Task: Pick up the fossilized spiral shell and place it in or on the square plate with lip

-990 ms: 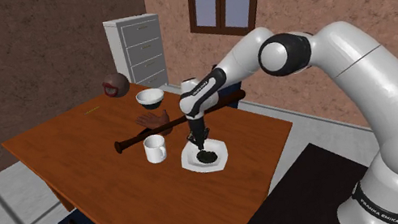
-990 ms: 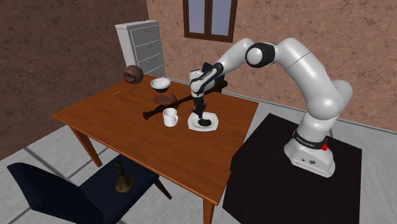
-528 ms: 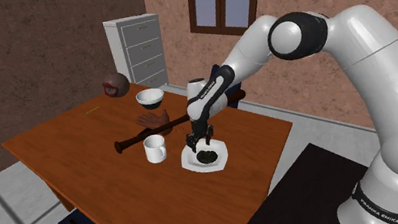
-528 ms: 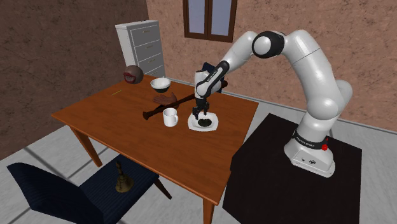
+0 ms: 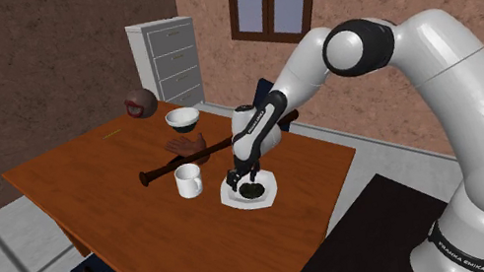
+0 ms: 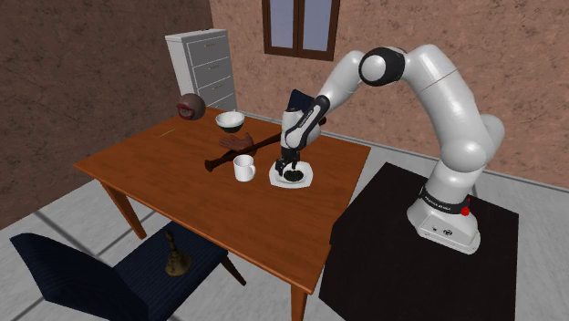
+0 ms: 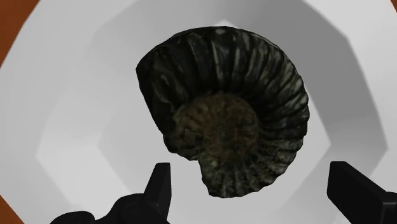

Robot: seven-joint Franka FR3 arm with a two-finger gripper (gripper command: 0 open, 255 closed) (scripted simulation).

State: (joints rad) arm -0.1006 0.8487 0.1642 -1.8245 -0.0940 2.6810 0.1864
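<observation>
Lifted slightly since a second ago, the gripper [image 5: 241, 181] now hangs tilted just above the square white plate [image 5: 230, 201], its fingers spread wide and touching nothing. The dark ribbed spiral shell [image 7: 222, 121] lies released in the plate's middle. A white mug [image 5: 188, 180] stands just beside the plate.

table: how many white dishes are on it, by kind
plate: 1
mug: 1
bowl: 1
total: 3
</observation>
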